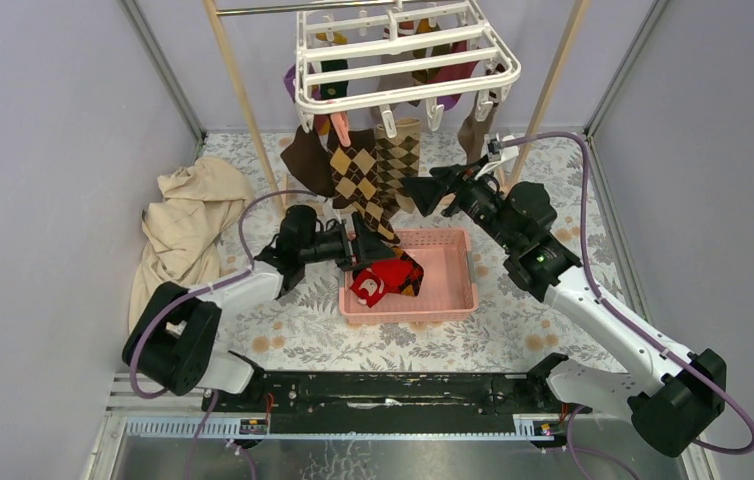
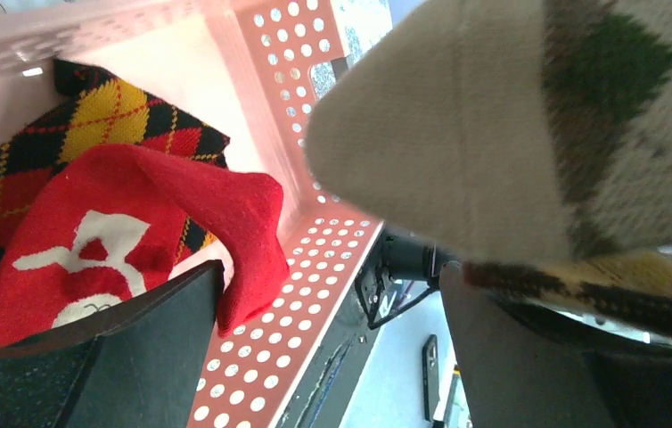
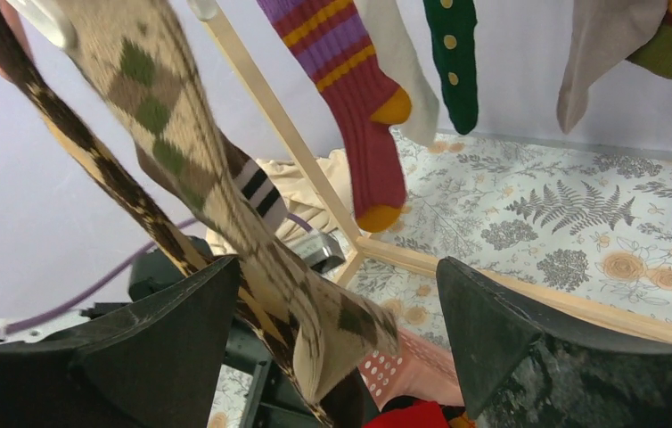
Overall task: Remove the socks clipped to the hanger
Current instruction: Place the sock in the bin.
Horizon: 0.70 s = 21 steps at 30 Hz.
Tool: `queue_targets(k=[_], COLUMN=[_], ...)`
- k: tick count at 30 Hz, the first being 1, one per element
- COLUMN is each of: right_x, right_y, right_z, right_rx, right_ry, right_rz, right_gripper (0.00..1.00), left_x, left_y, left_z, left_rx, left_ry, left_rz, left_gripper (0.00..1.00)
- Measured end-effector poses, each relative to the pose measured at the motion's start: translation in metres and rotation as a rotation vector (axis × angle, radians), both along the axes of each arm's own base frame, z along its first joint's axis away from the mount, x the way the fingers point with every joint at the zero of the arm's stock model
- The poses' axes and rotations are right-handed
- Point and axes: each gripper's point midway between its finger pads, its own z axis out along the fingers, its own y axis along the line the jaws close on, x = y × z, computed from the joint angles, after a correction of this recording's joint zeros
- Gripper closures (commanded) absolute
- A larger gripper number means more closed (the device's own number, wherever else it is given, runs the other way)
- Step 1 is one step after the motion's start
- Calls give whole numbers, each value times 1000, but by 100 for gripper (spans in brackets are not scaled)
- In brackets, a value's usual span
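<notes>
Finding 1, position of the work. The hanger [image 1: 408, 60] is hanging at 12 o'clock in the top view, with most of the socks [image 3: 350, 107] clipped beneath it. A red sock [image 1: 378, 280] and a red-and-yellow argyle one are lying in the pink basket [image 1: 453, 290] on the bench [image 1: 553, 180].

Finding 2, left end effector [image 1: 358, 250]. Its jaws are standing wide apart and gripping nothing. It is sitting low over the basket's 9 o'clock rim, with the red sock lying just beside one finger [image 2: 136, 348]. The brown-and-yellow argyle sock [image 1: 358, 175] is trailing down from 12 o'clock, close by that end effector.

Finding 3, right end effector [image 1: 421, 190]. Its jaws are also standing apart and are not clamping anything. In its wrist view, the beige-and-green argyle sock [image 3: 190, 178] is hanging between the two fingers and closer to the 9 o'clock finger [image 3: 163, 339].

Finding 4, deciding relation. That sock's long axis is running from its clip at 11 o'clock down to its toe at 6 o'clock, crossing the open jaws. You are nearer with the right arm, and it is sitting higher. In my judgement you are best placed to close there and draw the sock down along its own length, away from the clip.
</notes>
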Motion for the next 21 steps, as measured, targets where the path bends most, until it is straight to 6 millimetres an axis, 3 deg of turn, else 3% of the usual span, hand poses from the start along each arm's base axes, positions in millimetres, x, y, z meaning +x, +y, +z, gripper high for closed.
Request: queue_targets(k=[7,16,18,21], right_x=[0,7,10,12], right_y=[6,25,30,34], right_z=[-14,-40,-46,-55], right_rx=[-25,-37,-41,-51], right_ry=[9,40,49,69], right_rz=[30,98,110,125], right_gripper=[11,14,25,54], left_x=[-1,-11,-12,-16], left_y=[7,13,14,16], left_z=[22,26,27,31], left_rx=[44,73,75,78], left_ry=[-79,-87,-87,-91], left_rz=[27,24,24,23], left_gripper=[1,1,1,1])
